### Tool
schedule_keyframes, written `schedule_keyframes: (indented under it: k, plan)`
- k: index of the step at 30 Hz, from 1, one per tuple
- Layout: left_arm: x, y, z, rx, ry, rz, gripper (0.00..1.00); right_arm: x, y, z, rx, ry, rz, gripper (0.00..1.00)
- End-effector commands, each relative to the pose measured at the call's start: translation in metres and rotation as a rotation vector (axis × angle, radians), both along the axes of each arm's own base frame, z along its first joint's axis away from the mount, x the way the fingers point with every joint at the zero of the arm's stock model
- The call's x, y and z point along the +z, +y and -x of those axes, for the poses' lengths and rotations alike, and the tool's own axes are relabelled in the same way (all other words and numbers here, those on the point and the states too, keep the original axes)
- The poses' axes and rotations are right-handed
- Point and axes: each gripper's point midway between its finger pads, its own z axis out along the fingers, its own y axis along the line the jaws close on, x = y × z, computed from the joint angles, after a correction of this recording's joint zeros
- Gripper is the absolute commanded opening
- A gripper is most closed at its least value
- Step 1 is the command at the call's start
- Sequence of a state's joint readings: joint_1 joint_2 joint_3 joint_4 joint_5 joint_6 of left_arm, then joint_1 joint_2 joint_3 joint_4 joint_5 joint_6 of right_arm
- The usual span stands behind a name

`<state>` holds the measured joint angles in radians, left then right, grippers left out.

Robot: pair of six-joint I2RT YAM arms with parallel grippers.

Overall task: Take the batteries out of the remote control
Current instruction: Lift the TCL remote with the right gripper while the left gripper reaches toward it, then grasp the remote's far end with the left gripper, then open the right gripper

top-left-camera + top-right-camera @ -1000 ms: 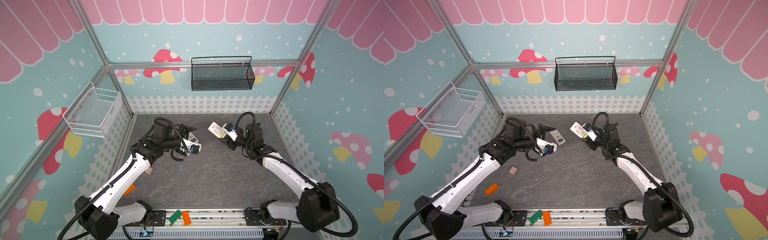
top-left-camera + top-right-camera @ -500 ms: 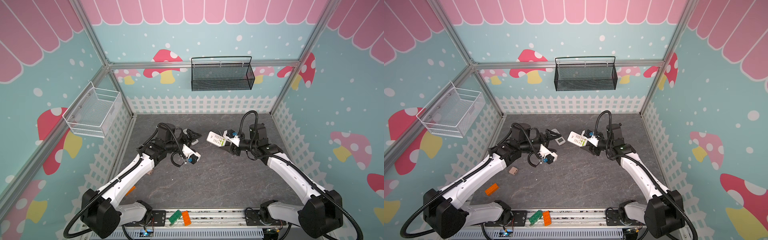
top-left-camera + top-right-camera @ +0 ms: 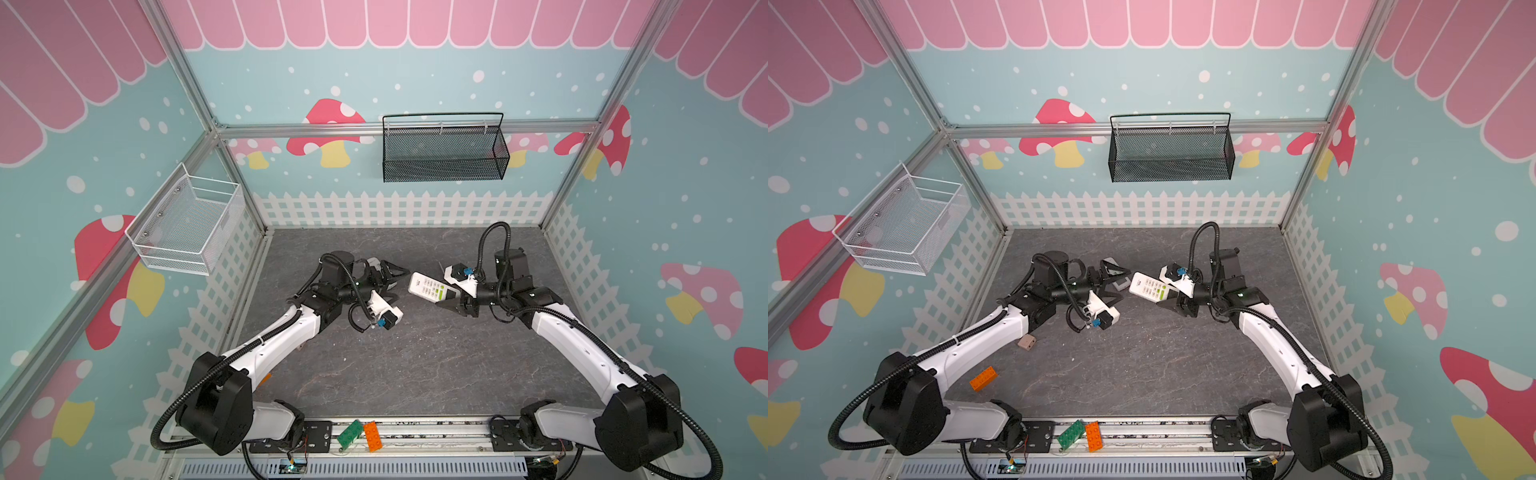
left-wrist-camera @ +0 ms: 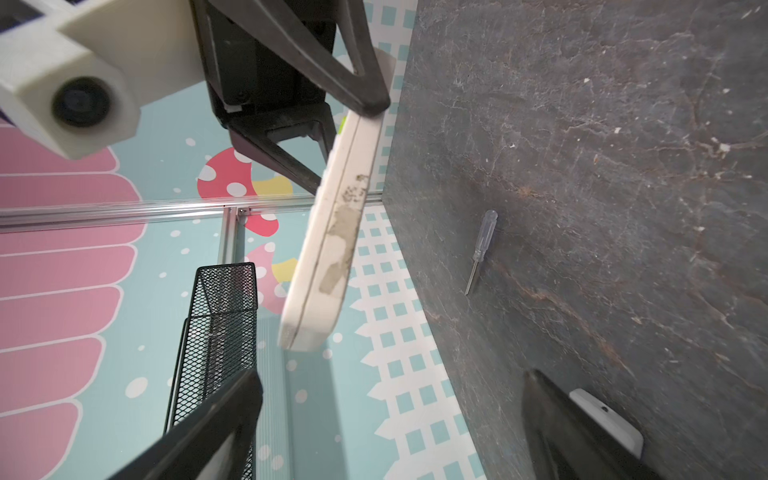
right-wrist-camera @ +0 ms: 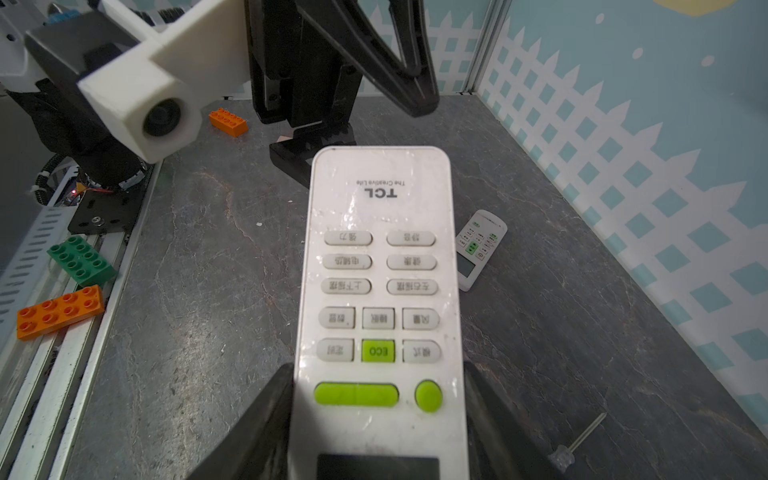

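1. Dark grey, stone-veined tabletop makes the floor of a booth with teal mushroom-print walls, a white picket-fence border and pink scallops above.
2. At 12 o'clock a black mesh basket hangs on the back wall. Near 10 o'clock a white wire basket hangs on the side wall.
3. From where I stand, the right gripper reaches in from 3 o'clock, a little back of the table's middle. Its fingers are clamped on the two long edges of a long white plastic remote control, at its display end.
4. That remote control is held clear of the table with its grey and green buttons facing up. Its free end points toward 9 o'clock, and its side edge looks scuffed and worn.
5. The left gripper comes in from 9 o'clock and faces that free end. It is close but not touching, with its fingers spread wide and nothing between them.
6. No batteries show from any angle. The held remote's back is turned down, so I cannot tell whether they sit inside.
7. A smaller white remote with green buttons lies flat and face up on the table, just beside the left gripper.
8. A thin clear-handled screwdriver lies on the table behind the right gripper, toward 1 o'clock.
9. An orange toy brick sits at 8 o'clock, and a small tan block lies by the left forearm. A green brick and a second orange brick rest on the metal rail at 6 o'clock.
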<state>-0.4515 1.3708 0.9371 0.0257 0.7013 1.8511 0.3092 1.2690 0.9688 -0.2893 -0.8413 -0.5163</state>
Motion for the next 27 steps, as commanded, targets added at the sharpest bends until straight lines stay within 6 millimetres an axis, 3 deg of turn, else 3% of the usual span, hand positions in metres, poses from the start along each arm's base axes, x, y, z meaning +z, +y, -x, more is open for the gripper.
schedule_keyframes:
  k: [1,12,19,27]
  plan:
    - [-0.001,-0.002,0.004,-0.065,-0.068,-0.009,0.98,0.000,0.006,0.008,0.057,-0.002,-0.030,0.48]
    - [-0.005,-0.002,-0.002,-0.103,-0.111,-0.028,0.93,-0.010,0.015,0.009,0.072,0.038,-0.007,0.46]
    - [-0.008,-0.004,0.003,-0.117,-0.110,-0.034,0.93,-0.018,0.029,0.012,0.125,0.074,-0.005,0.46]
    - [-0.018,-0.002,0.012,-0.139,-0.105,-0.057,0.84,-0.021,0.038,0.010,0.153,0.094,-0.002,0.45]
